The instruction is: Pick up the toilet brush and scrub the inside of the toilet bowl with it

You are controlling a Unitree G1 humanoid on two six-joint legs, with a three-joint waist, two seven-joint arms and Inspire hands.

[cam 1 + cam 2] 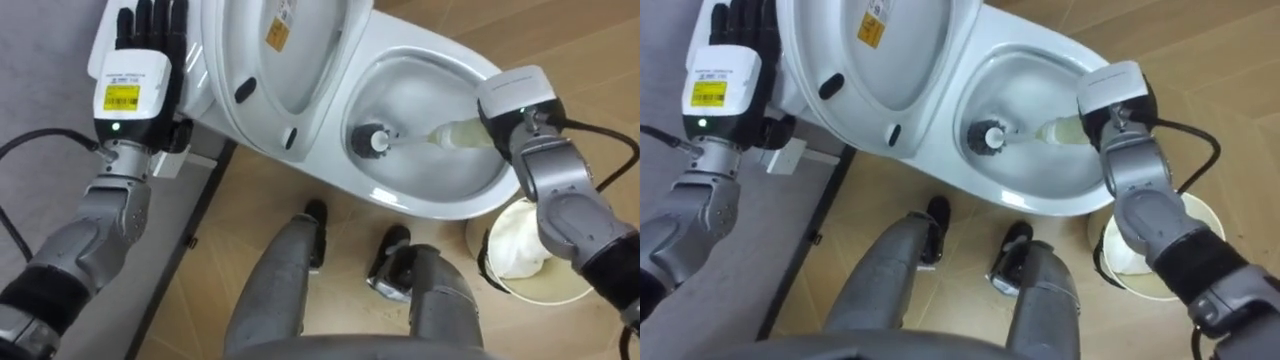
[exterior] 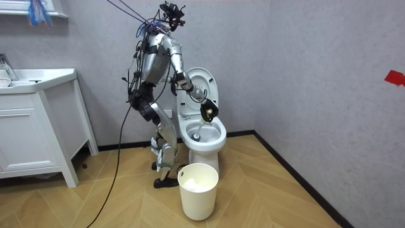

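the robot is seen standing close against the toilet bowl (image 1: 440,205), on the room view's left of it, leaning over it. the toilet brush (image 1: 455,135) is gripped by the right robot hand (image 1: 515,100): its pale handle runs out from under that hand, whose fingers are closed round it as far as the room view shows. the handle is held slanting down across the bowl, and the brush head (image 1: 372,140) is set low inside the bowl, near the side where the seat and lid (image 1: 290,60) are raised upright. the left robot hand (image 1: 135,85) is held up just beside the raised lid, fingers straight and open, with nothing in it. a white bin (image 1: 535,290) with a pale liner is placed on the wooden floor (image 1: 250,200), just beside the bowl and below the right arm. a white cabinet (image 2: 38,126) is seen well apart, at the room view's left.
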